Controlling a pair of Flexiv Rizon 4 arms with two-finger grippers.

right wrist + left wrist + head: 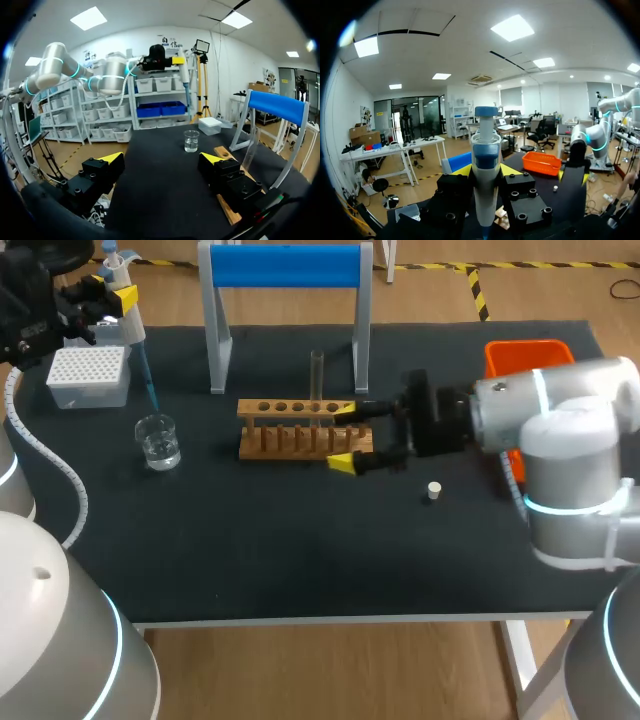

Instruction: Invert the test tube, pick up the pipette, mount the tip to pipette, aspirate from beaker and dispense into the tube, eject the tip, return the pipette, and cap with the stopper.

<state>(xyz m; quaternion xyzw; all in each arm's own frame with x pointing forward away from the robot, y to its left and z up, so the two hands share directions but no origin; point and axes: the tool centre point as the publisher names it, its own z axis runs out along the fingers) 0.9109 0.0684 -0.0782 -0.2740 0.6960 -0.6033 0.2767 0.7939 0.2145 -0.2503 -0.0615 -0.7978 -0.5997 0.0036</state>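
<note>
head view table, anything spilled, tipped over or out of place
Nothing stands out. The test tube stands upright in the wooden rack, the beaker is upright with no liquid visible around it, and the stopper lies loose on the mat, apart from the rack. The left gripper holds the pipette.

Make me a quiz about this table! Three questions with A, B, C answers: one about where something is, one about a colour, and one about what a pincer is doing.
1. Where is the stopper?
A on the floor
B on the table
C on a shelf

2. What colour is the bin?
A green
B purple
C orange

3. The left pincer is:
A shut on the pipette
B open and empty
C shut on the stopper

Answers:
1 B, it lies alone on the dark mat.
2 C, it is bright orange.
3 A, the pipette stands clamped between both fingers.
</note>
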